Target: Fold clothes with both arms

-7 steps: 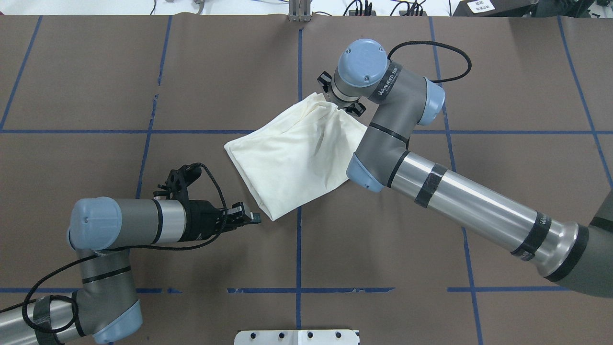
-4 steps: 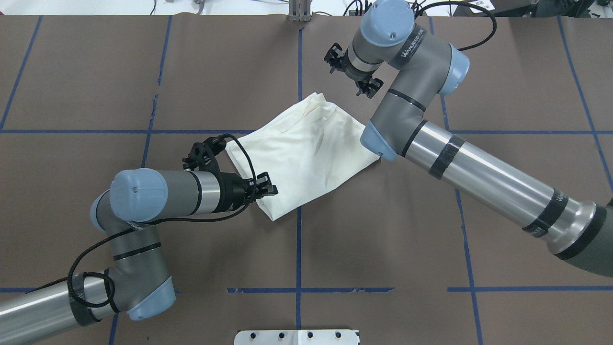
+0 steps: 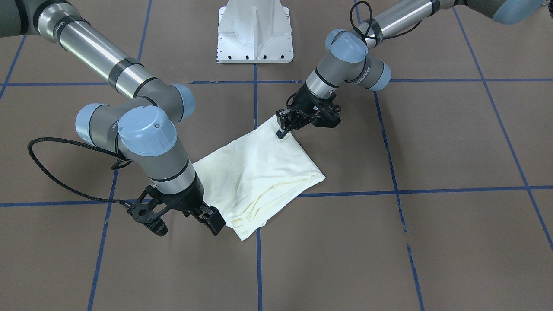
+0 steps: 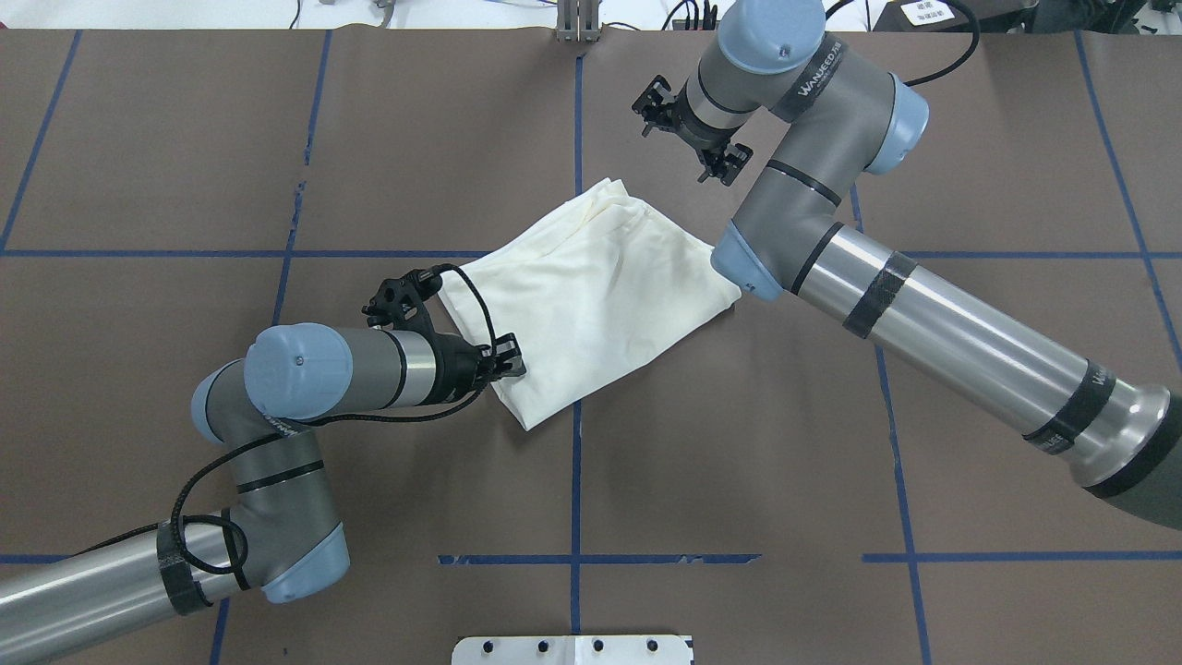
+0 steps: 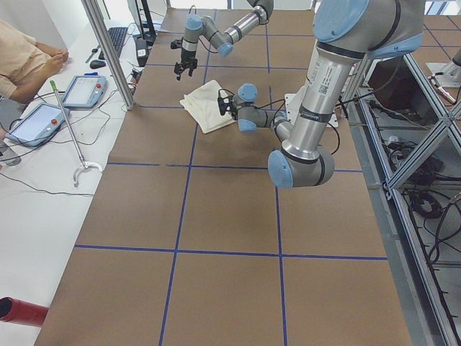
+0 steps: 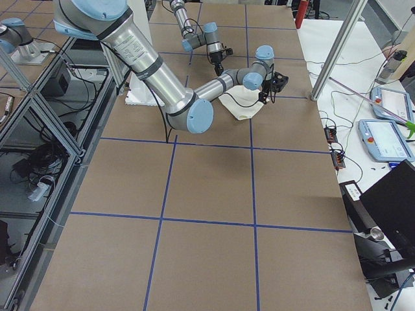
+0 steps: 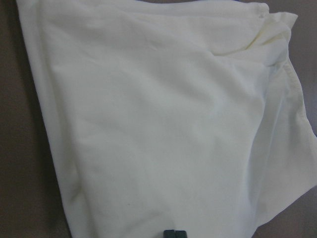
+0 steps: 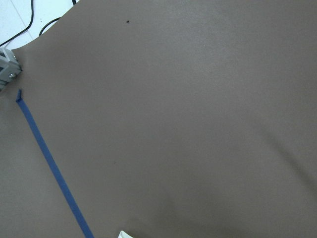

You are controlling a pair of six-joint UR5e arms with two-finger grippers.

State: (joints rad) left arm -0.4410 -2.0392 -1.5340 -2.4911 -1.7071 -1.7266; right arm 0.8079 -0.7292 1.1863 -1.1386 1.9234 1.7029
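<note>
Shirt (image 4: 591,296) lies folded; I read left gripper (image 4: 515,358) closed on its edge (wrist view shows fingertips (image 7: 169,233) together), right gripper (image 3: 214,224) spread just beside the opposite corner.

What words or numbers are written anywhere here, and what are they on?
"WANJEED": on the right arm, on the grey part by its wrist, overhead view.
More lettering lower on that arm: too small to read.
Lettering on the left arm, exterior left view: blurred.
White label past the table's far edge: too small to read.
Shirt: no print showing.
</note>
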